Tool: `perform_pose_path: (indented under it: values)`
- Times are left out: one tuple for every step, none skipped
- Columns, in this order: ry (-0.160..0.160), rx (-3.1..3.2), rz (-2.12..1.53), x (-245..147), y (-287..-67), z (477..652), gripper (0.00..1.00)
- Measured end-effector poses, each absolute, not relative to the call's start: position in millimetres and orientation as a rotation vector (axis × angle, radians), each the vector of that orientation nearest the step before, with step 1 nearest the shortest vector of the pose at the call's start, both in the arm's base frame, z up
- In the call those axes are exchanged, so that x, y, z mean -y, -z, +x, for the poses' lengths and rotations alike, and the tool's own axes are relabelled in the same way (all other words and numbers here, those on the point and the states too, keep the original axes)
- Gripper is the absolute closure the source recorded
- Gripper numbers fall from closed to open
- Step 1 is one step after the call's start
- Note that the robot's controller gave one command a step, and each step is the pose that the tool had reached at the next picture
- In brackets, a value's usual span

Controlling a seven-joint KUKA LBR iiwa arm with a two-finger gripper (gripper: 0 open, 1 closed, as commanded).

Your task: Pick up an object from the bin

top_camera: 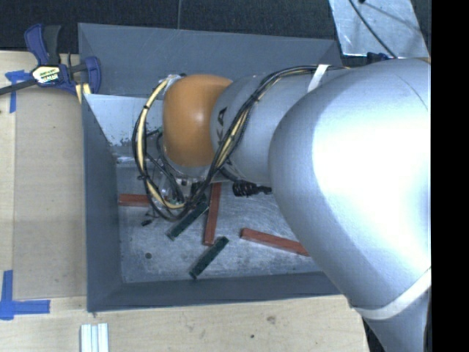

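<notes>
My claw (170, 196) is low in the grey metal bin (99, 218), left of bin centre; open/shut: can't tell; dark green flat stick (187, 221) just beside claw, nr bin centre; red-brown flat stick (212, 218) alongside.

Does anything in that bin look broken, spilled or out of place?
Nothing stands out. The red-brown sticks and dark sticks simply lie loose in the bin at odd angles, a couple crossing beside the arm. None looks broken.
</notes>
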State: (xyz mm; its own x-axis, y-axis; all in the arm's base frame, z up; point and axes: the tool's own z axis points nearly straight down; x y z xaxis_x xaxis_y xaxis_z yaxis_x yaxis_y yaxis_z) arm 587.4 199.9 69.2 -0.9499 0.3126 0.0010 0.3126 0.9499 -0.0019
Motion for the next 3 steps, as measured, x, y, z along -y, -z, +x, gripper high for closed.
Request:
perform_pose_path:
  values:
    - [0.004, 3.118, -0.416, -242, -70, 583.3, 0.0]
    - [0.003, 3.118, -0.421, -240, -71, 584.2, 1.0]
    - [0.008, 3.123, -0.417, -240, -197, 586.8, 1.0]
